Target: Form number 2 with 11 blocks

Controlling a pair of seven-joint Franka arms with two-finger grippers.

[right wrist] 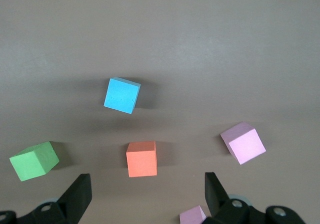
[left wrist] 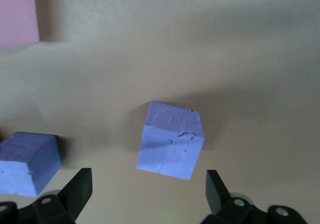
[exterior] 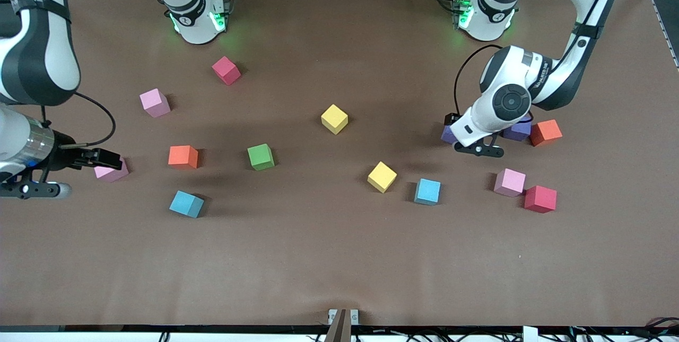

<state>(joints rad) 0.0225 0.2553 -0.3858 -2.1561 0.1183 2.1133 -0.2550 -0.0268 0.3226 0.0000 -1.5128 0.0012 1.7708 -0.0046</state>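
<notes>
Hovering over a purple foam cube (left wrist: 171, 140) at the left arm's end of the brown table (exterior: 329, 257), the left claw (left wrist: 149, 188) is wide open and empty. I'd drop straight down, square to its faces, clear of the second purple foam cube (left wrist: 27, 161) beside it. Right claw (right wrist: 147, 191) waits open over the orange foam cube (right wrist: 141, 158). No digit formed yet.

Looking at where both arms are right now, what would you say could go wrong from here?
The left gripper hangs open over a purple block; a second purple block and an orange block lie close beside it, so a descending finger might nudge one. The target block also sits turned relative to the fingers, so it may twist when squeezed. The right gripper, open over an orange block, waits at the right arm's end of the table.
</notes>
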